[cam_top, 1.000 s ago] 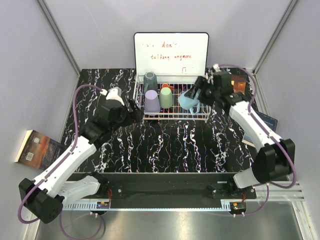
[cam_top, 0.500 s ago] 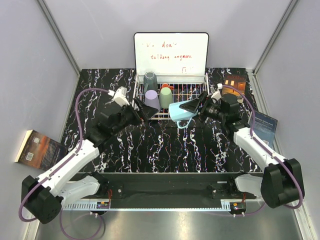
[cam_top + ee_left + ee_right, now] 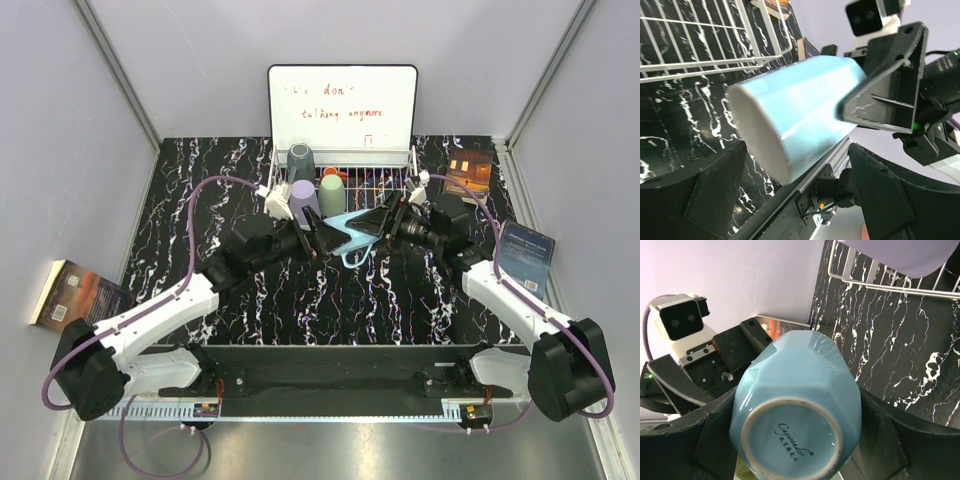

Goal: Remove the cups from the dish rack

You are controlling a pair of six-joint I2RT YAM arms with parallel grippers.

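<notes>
Since a second ago the right gripper (image 3: pixel 388 222) has carried the light blue mug (image 3: pixel 350 230) out of the dish rack (image 3: pixel 395 170). It grips the mug in mid-air just near of the rack. Left gripper (image 3: pixel 318 238) has come in, jaws spread either side of the mug, not gripping.

Risk: if right releases before left closes, the glazed mug drops. Fingers may also clash.

Mug base script: roughly "Caywonder". Whiteboard (image 3: pixel 342 105), red: "talking anymore".

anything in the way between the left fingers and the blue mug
Nothing visible. The blue mug, gripped at its base end by the right fingers, has its rim end right at the open left fingers, with nothing between them.
</notes>
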